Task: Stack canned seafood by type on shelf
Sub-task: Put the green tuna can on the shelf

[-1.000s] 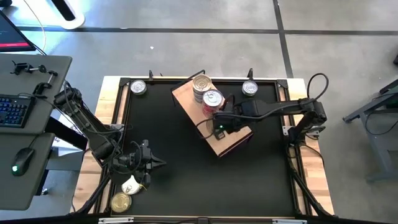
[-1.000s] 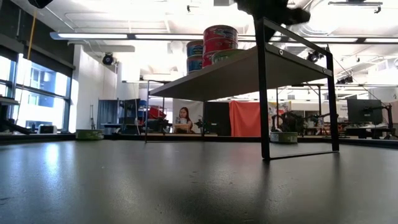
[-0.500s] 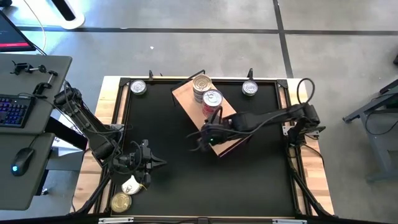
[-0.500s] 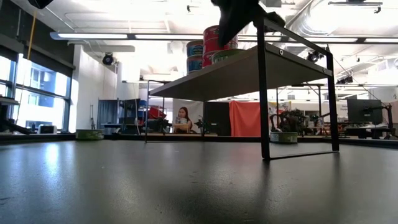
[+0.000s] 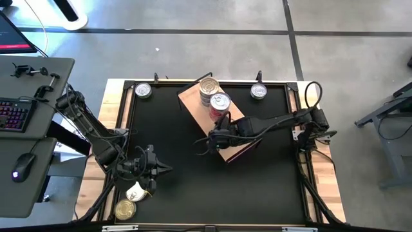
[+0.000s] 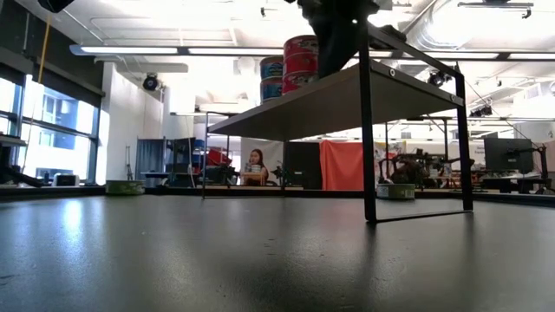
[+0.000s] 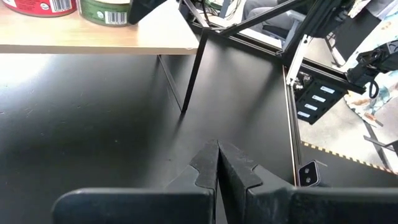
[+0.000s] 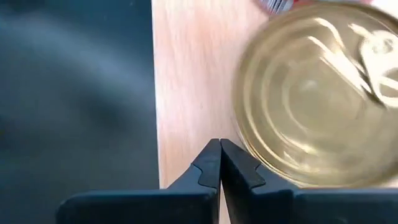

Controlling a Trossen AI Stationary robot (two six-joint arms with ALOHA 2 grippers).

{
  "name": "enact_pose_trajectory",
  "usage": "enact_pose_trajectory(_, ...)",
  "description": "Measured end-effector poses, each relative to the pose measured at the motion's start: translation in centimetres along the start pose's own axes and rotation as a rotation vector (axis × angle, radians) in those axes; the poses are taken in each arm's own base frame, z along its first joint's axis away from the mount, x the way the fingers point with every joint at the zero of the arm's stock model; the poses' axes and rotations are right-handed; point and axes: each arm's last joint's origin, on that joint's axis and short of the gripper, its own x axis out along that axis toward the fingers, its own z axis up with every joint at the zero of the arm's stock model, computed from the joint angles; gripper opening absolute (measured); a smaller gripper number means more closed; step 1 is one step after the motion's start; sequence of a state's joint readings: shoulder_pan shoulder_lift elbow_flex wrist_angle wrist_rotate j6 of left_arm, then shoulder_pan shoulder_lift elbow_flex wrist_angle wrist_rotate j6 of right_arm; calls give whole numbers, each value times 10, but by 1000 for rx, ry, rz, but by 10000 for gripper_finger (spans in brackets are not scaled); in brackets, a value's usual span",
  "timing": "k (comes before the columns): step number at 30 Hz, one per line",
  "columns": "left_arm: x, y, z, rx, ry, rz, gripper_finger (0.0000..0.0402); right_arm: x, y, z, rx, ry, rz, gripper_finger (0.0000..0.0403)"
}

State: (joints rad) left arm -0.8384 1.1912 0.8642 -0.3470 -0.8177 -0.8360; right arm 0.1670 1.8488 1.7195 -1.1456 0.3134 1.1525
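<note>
While your right tool [image 8: 219, 163] hovered clenched and empty over the near edge of the shelf [image 8: 193, 87], a gold-lidded can [image 8: 317, 93] sat just beside its tips on the board. In the left wrist view a green-labelled can [image 7: 106, 10] showed at that shelf edge, likely the same one, with a red-labelled can [image 7: 38, 6] next to it. Beyond it, farther along the board, stood the two stacks: one topped by a silver lid with red sides [image 5: 220, 103], and behind that one topped by a gold lid [image 5: 208, 87].

You had nothing in that tool, so my reading is that the step was nudging or settling the gold-lidded can. To do that well, you needed to keep the shut tips low against the can's side wall, push slowly along the board, and stay away from the stacks, which looked easy to topple.

Your left tool [image 7: 217, 163] waited, also clenched and empty, low above the tabletop [image 5: 180, 174], well apart from the shelf. Just on its near side lay a gold can [image 5: 125, 209] at the tabletop's corner beside a white scrap [image 5: 135, 192]. Farthest off, two silver cans [image 5: 143, 91] [image 5: 258, 92] sat at the far edge, one on each side of the shelf, not yet stacked.
</note>
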Motion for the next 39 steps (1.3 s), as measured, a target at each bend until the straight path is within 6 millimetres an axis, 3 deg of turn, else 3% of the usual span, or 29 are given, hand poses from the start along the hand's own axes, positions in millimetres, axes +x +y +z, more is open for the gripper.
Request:
enact_pose_trajectory(7,0,0,0,0,0,0,0,1,-1,5,15,-38,-7,0)
enact_pose_trajectory(13,0,0,0,2,1,1,0,-12,2,6,-1,45,136,0)
enact_pose_trajectory(16,0,0,0,6,3,3,0,-27,-6,0,-41,106,146,0)
enact_pose_trajectory(22,0,2,-2,20,12,13,0,-44,-30,-12,-40,175,-27,0)
enact_pose_trajectory(39,0,1,-1,-1,10,11,0,-35,-41,3,-38,184,-105,0)
